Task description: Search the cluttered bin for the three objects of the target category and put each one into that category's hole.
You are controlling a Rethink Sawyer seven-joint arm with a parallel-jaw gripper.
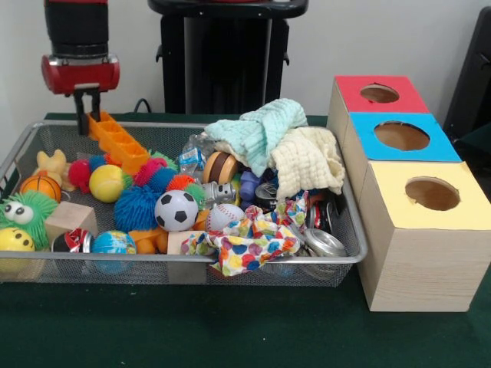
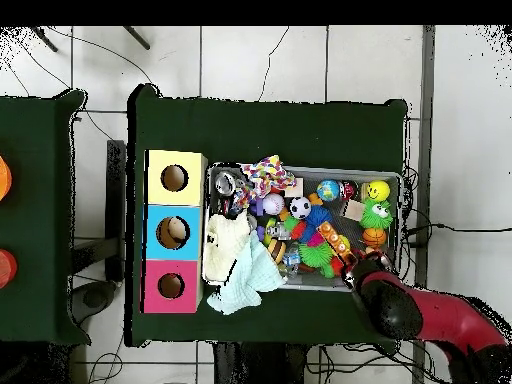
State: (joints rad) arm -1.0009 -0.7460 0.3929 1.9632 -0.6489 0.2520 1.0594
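— Where was the end effector [image 1: 87,115]?

— At the far corner of the wire bin [image 1: 192,264], its two dark fingers [image 1: 80,113] pointing down, slightly parted around the end of an orange tray [image 1: 116,140]. They had actually pinched it.

— And the targets?

— Balls lay among the clutter: a soccer ball [image 1: 176,210], a baseball [image 1: 224,215], a small basketball [image 1: 41,186]. The three-holed box [image 1: 399,199] stood beside the bin on the green tabletop [image 1: 230,330].
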